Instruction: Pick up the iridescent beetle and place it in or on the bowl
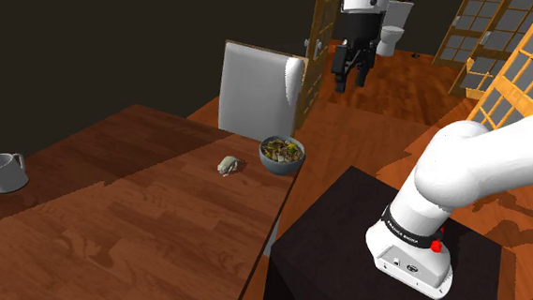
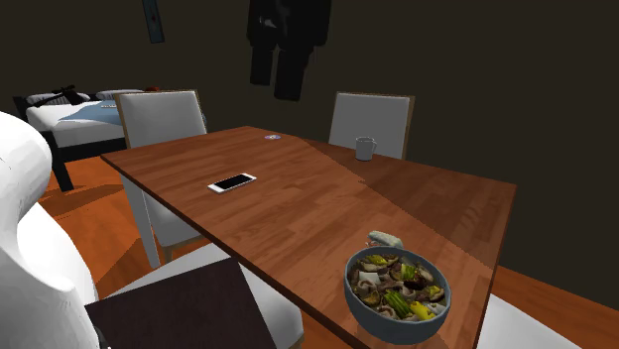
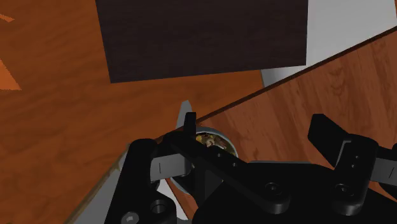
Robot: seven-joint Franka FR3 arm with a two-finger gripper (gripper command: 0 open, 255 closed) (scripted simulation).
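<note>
Approach was the step in hand, as we judged it: nothing was grasped yet.

Reading the shoulder view from its left, we saw a plain grey mug near the far side of the brown wooden counter, well apart from everything else. Further right lay the small pale greyish beetle, flat on the counter just beside the round grey-blue bowl. The bowl was heaped with green and brown food and sat close to the counter's edge. Behind the bowl stood a white chair back.

Right of that, the all-black two-finger gripper hung high in the air, well above the counter and out past its edge. The dark box stand sat at the lower right.

In the wrist view the fingers stood apart with nothing clasped, and the bowl showed far below them.

From the second exterior view, the beetle lay against the far side of the bowl. We could not tell whether the two touched.

The next move, we judged, called for carrying the gripper toward the shoulder view's left and down over the beetle. The released fingers would need to straddle its body while keeping clear of the bowl's rim, since the gap there looked tight. Only a short lift and hop to the bowl would follow.
</note>
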